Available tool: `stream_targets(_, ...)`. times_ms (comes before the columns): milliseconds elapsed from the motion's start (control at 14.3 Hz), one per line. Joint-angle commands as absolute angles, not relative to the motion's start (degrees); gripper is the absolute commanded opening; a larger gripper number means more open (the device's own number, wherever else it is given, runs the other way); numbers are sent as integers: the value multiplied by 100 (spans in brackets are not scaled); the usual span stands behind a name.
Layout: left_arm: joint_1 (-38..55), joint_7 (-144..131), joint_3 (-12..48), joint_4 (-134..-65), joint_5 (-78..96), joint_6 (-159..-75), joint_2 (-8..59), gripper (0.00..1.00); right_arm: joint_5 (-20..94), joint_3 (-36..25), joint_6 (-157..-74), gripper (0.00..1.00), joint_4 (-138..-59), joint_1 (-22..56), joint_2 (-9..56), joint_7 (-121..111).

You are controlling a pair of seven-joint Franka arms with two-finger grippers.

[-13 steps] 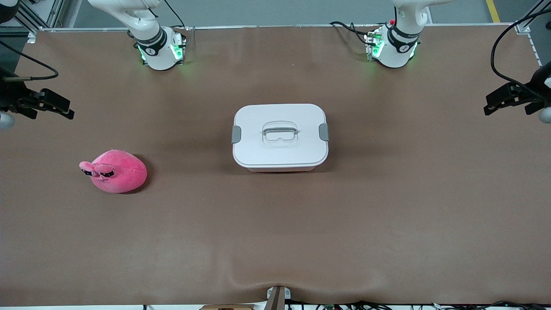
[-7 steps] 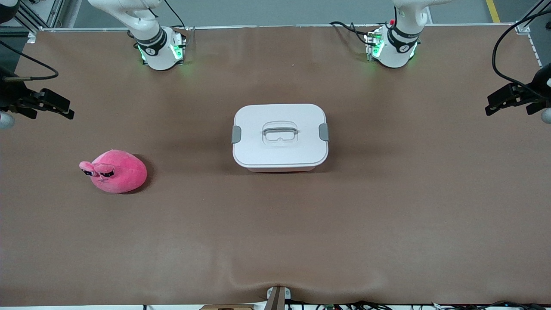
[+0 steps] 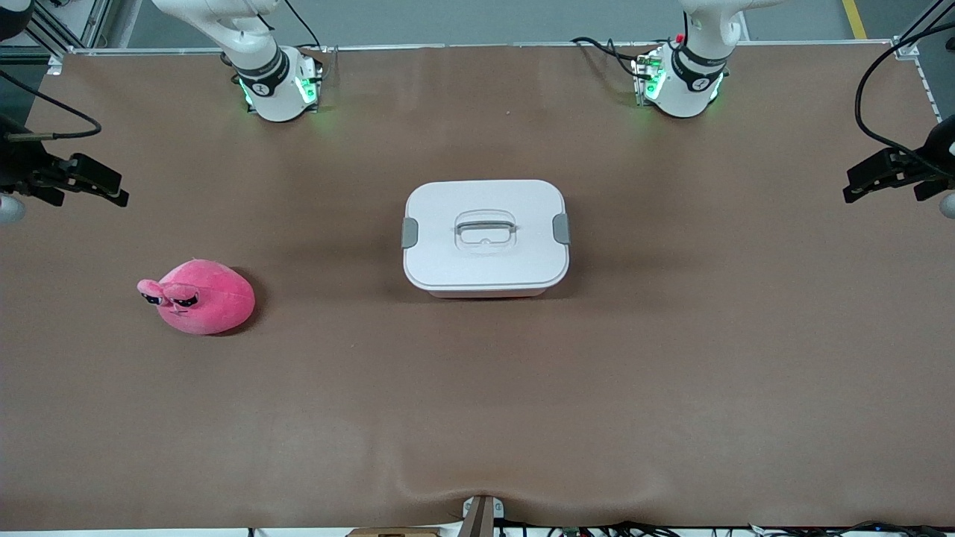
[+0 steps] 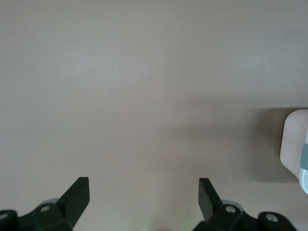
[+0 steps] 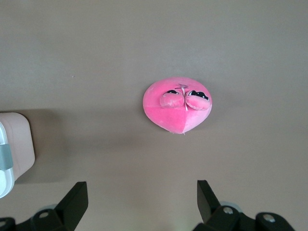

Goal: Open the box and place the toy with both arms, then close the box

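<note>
We see the box resting on the table about midway between the two arms' ends, its lid on it. The toy lies on the table toward the right arm's end, well apart from the box and slightly nearer the front camera. The right gripper hangs over the table at that end; the left gripper hangs over the table at the left arm's end.

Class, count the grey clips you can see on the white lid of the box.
2: one grey clip on the lid's edge toward the right arm's end, the other clip toward the left arm's end. None shows on the other edges.
</note>
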State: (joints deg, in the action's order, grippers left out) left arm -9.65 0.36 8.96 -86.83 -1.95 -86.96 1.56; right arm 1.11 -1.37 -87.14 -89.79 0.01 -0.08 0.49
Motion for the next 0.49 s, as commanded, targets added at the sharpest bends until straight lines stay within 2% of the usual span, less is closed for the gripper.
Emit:
stream_targets(0, -1081, 88, 862, -8246, -272, -9112, 482, 100, 114, -149, -8701, 100, -9000, 9, 8, 9)
stream_targets(140, -1046, 88, 861, -7990, -264, -9185, 615, 100, 114, -149, -8710, 100, -9009, -9, 35, 0)
stream_targets(419, -1020, -305, 870, -7963, -220, -9185, 896, 100, 114, -149, -8754, 100, -9052, -9, 35, 0)
